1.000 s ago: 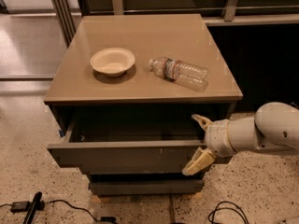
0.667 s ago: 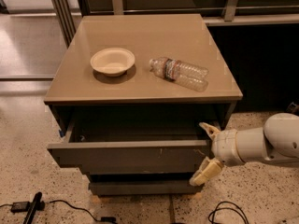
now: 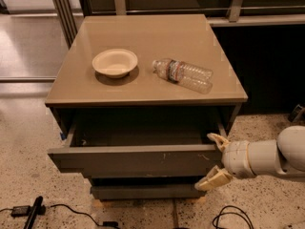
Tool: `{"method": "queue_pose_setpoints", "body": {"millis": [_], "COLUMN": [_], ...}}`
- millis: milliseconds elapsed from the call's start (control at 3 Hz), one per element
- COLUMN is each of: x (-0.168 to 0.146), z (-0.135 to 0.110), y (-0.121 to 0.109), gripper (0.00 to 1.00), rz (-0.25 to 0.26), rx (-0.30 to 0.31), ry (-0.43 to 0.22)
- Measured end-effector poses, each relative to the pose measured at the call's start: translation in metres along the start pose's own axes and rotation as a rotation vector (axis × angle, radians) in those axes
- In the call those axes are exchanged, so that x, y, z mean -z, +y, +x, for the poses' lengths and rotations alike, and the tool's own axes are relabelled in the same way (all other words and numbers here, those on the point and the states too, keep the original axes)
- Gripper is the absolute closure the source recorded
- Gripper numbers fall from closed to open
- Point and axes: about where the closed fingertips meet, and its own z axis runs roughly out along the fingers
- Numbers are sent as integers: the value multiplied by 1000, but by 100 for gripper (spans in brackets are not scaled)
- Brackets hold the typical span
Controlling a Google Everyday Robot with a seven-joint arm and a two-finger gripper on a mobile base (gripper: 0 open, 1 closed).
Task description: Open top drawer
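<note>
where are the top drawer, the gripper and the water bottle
top drawer [image 3: 128,160], camera view, middle of its front
gripper [image 3: 203,161], camera view, between fingertips at drawer's right end
water bottle [image 3: 183,75], camera view, mid body

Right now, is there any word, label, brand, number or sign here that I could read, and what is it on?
Label band on the plastic bottle lying on the cabinet top: print too blurred to read.
Bowl: no text.
Top drawer front, pulled open: pale scratches only, no text.
Gripper, open beside the drawer front's right end: no markings visible.
</note>
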Motion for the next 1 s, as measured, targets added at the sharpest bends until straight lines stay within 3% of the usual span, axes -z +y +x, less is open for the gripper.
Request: {"method": "queue_pose_setpoints", "body": {"millis": [1000], "x": [8], "z": [-4], "y": [-2], "gripper": [87], "rz": [0], "rx": [0], "ry": [0]}}
